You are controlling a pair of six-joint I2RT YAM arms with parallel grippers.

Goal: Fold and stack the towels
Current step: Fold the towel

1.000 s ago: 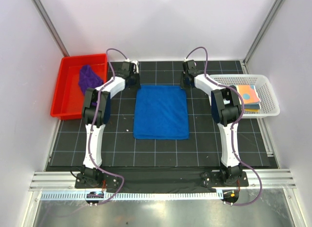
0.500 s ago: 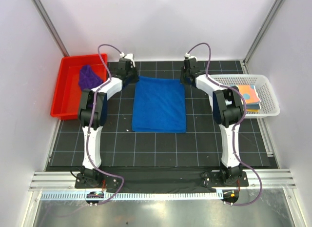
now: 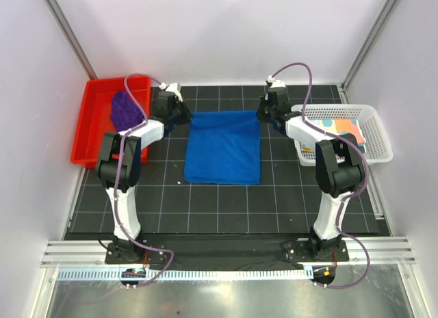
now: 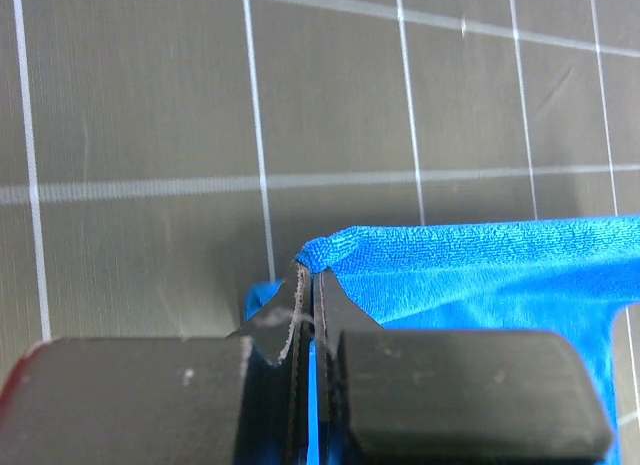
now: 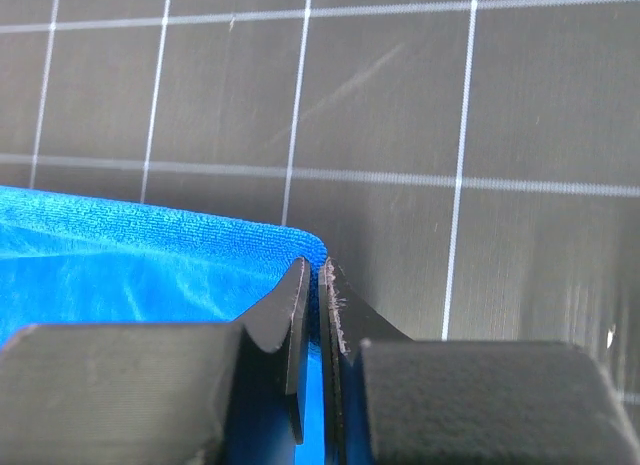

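Observation:
The royal blue towel (image 3: 223,148) lies on the black grid mat, its far edge raised off it. My left gripper (image 3: 183,115) is shut on its far left corner (image 4: 325,253). My right gripper (image 3: 263,115) is shut on its far right corner (image 5: 305,243). The towel's near edge rests on the mat. The deep purple towel (image 3: 124,109) lies bunched in the red tray (image 3: 89,137). The patterned yellow-orange towel (image 3: 349,135) lies folded in the white mesh basket (image 3: 375,152).
The red tray stands at the far left of the mat, the white basket at the far right. Grey walls close in the back and both sides. The black mat (image 3: 226,208) shows bare in front of the blue towel.
Both grippers have moved up with the towel's far corners. The towel's near edge slid away from the arm bases, and its far edge now lifts off the mat.

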